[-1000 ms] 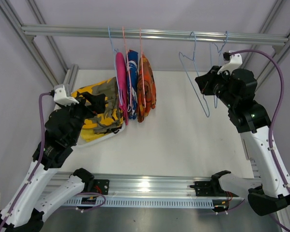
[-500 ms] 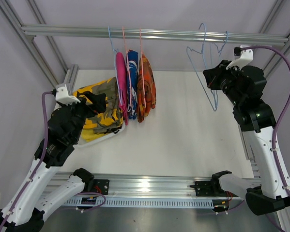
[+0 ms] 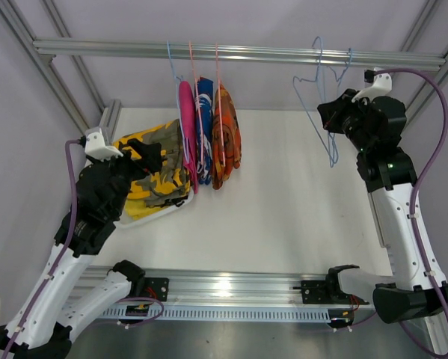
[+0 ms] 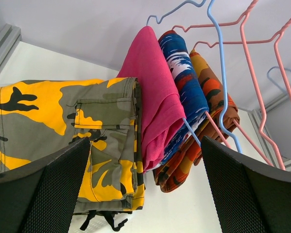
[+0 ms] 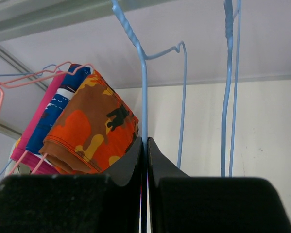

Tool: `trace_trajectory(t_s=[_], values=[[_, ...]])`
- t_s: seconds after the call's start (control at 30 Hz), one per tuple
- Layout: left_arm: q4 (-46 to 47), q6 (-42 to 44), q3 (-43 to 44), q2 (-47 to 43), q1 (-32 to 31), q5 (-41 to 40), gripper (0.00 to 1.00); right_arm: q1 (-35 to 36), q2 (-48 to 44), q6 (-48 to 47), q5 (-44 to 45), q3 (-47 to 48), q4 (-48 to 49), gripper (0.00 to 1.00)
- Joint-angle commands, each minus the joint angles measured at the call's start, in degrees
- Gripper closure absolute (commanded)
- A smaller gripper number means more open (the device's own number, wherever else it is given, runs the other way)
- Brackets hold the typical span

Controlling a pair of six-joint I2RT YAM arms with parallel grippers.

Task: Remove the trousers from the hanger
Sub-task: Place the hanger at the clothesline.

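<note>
hovering with its fingers spread wide, the left hand (image 3: 145,157) stays almost where it was a second ago, just above the yellow-and-dark camouflage trousers (image 3: 160,183). these lie on the table (image 3: 298,202), on top of a plain yellow pair (image 3: 136,200). both pairs are already off any hanger.

a little farther, three pairs hang close together on wire hangers (image 3: 217,71) under the rail (image 3: 238,53): the magenta pink trousers (image 3: 186,127), the blue-and-white trousers (image 3: 204,120) and the orange camouflage trousers (image 3: 228,134). nothing touches them.

farthest, on the right side, is the change. the right hand (image 3: 330,116) is pinched narrow on the wire of an empty blue hanger (image 5: 144,92). it has moved this hanger, already up at the rail, to the right and slightly up, beside a second empty blue hanger (image 5: 226,97). i judge that it is putting the empty hanger back, so that the next pair can be taken after. whether the hook is already over the rail, i cannot tell.
</note>
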Motion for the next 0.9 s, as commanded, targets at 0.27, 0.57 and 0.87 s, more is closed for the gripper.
trace_trajectory(t_s=[0.27, 0.57, 0.87], values=[[1.4, 0.3, -0.1, 0.3, 1.1, 2.8, 0.01, -1.6, -3.5, 3.0, -4.4, -11.5, 8.7, 1.0], [1.3, 0.4, -0.4, 0.5, 1.2, 3.4, 0.01, -1.6, -6.9, 3.0, -6.2, -15.4, 9.6, 0.52], [1.5, 0.5, -0.4, 0.5, 1.4, 3.5, 0.01, -1.6, -11.4, 0.9, -5.7, -9.4, 2.0, 0.3]])
